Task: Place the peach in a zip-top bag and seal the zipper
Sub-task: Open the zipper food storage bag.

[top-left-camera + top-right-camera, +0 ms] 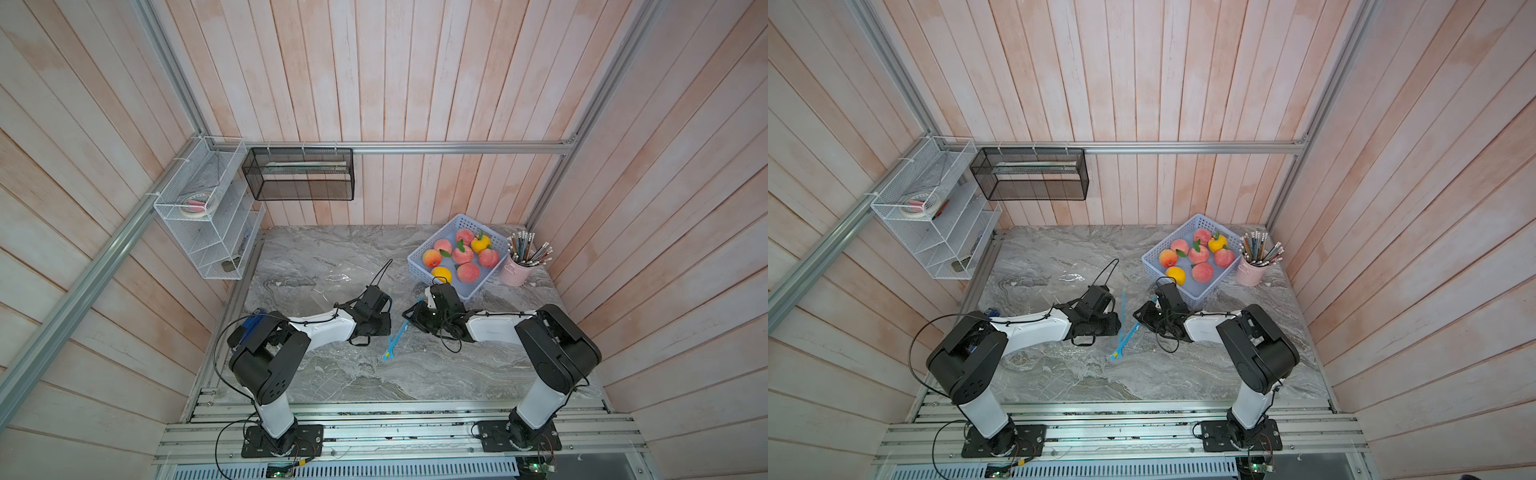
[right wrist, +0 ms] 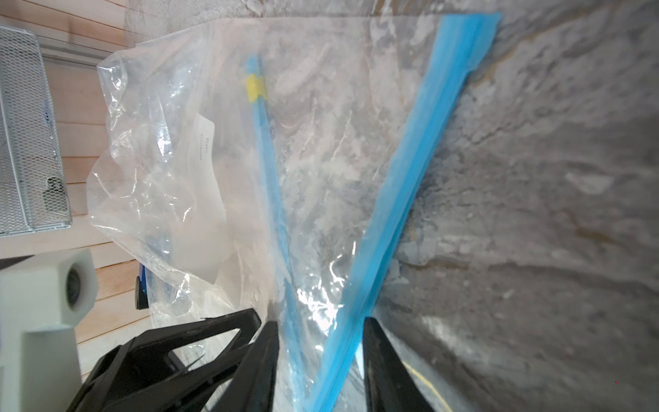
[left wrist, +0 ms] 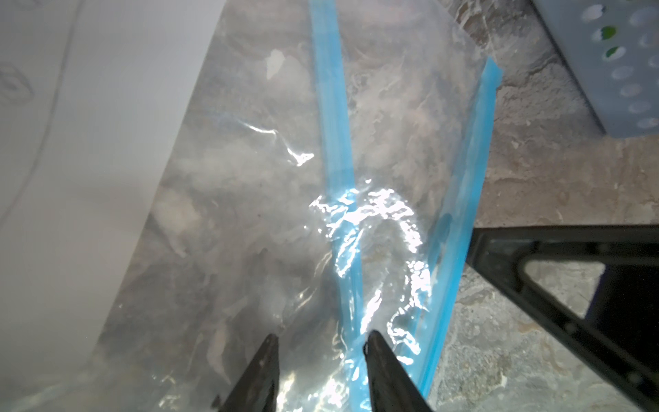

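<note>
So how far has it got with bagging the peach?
Early days. Done: the zip-top bag lies with its blue zipper strips spread apart, so the mouth looks open. In hand: the left gripper and right gripper sit at that mouth, jaws apart around the plastic. Left: the bag is empty, the peaches all sit in the basket, and the zipper needs closing afterwards.
</note>
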You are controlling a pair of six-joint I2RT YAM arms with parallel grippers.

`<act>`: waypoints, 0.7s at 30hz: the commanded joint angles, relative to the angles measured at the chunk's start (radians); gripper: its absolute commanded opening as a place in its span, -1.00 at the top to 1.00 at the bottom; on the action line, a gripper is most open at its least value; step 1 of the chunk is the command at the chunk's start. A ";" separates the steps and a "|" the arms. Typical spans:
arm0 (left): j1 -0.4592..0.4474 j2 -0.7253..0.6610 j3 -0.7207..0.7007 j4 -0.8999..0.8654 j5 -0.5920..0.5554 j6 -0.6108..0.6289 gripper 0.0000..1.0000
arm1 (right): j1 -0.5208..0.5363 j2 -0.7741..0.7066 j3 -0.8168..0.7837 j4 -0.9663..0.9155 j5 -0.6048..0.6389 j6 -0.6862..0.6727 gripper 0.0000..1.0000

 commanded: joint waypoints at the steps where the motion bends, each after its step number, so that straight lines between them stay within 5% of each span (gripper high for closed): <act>1: 0.004 0.029 -0.010 -0.015 -0.012 -0.010 0.18 | 0.005 0.028 0.023 0.027 -0.019 0.018 0.29; 21: 0.007 0.088 -0.030 -0.039 -0.011 0.000 0.48 | -0.015 0.130 0.040 0.217 -0.028 0.062 0.45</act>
